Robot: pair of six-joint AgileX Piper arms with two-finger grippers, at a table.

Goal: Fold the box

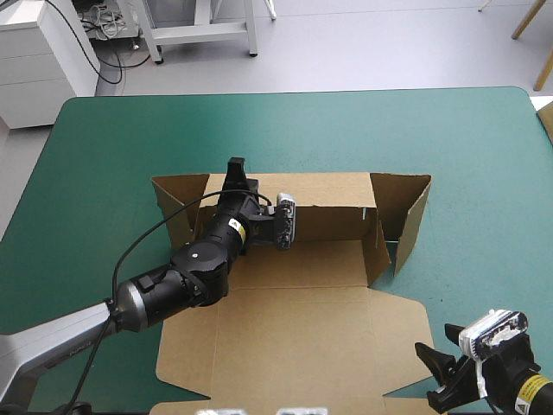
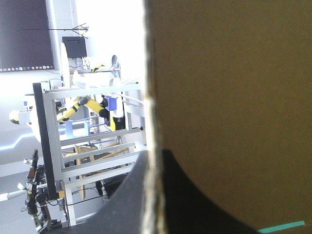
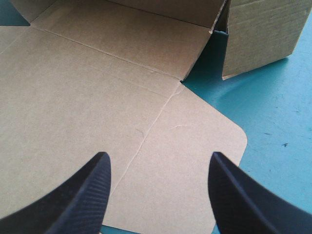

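**Brown board clamped in left jaws, right jaws apart**

On the teal-green table (image 1: 104, 147) the box (image 1: 294, 328) lies mid-table, its base flat, its far wall (image 1: 333, 220) and side flaps (image 1: 406, 216) raised. The left jaws pinch the far wall's top edge near its left end. The right jaws stand open above the box's near right corner flap (image 3: 190, 161).

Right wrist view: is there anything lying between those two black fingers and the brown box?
Nothing visible does. The right gripper holds its fingers open at the near right corner of the box, and only bare brown board lies between and ahead of them.
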